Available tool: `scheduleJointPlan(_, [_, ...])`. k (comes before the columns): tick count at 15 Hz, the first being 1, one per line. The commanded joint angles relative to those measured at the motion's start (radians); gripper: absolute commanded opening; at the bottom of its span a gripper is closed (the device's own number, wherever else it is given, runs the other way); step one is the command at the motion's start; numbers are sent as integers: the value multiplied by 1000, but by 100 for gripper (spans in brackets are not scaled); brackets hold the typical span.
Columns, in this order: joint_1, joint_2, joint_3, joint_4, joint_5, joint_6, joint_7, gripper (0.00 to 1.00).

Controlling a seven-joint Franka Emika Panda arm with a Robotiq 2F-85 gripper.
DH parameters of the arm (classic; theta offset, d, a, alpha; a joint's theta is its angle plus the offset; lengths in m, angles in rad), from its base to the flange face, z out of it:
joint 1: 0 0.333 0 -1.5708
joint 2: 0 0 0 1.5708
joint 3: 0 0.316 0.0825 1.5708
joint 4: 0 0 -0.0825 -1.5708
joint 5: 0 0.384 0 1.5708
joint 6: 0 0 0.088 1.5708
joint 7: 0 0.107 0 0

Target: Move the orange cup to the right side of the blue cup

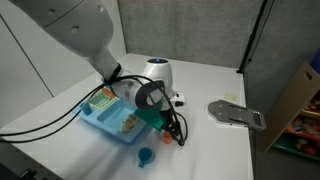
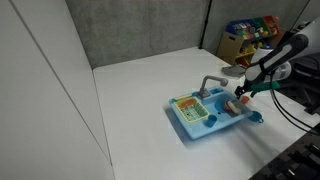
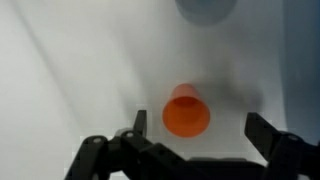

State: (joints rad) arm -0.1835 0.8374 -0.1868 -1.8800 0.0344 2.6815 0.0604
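A wide white tabletop (image 1: 235,75) carries the scene in both exterior views (image 2: 130,95). Along its far edge stands a grey, fabric-like partition wall (image 1: 190,30) (image 2: 140,30). At one far corner it meets a smooth white side panel (image 2: 40,90). A thin black slanted pole (image 1: 256,35) crosses in front of the partition near another far corner. Past the table's edge sits a light brown open box shelf (image 2: 250,35) (image 1: 300,100) holding colourful packets. The light is soft and even, and the shadows on the tabletop are faint.
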Motion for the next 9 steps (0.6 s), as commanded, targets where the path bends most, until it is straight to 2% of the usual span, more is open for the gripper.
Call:
scheduleJointPlan(1, [-16, 23, 11, 40, -12, -10, -29, 100])
scheduleJointPlan(7, [-18, 55, 11, 76, -11, -31, -29, 100])
scheduleJointPlan(9, [-20, 60, 12, 85, -10, -38, -31, 74])
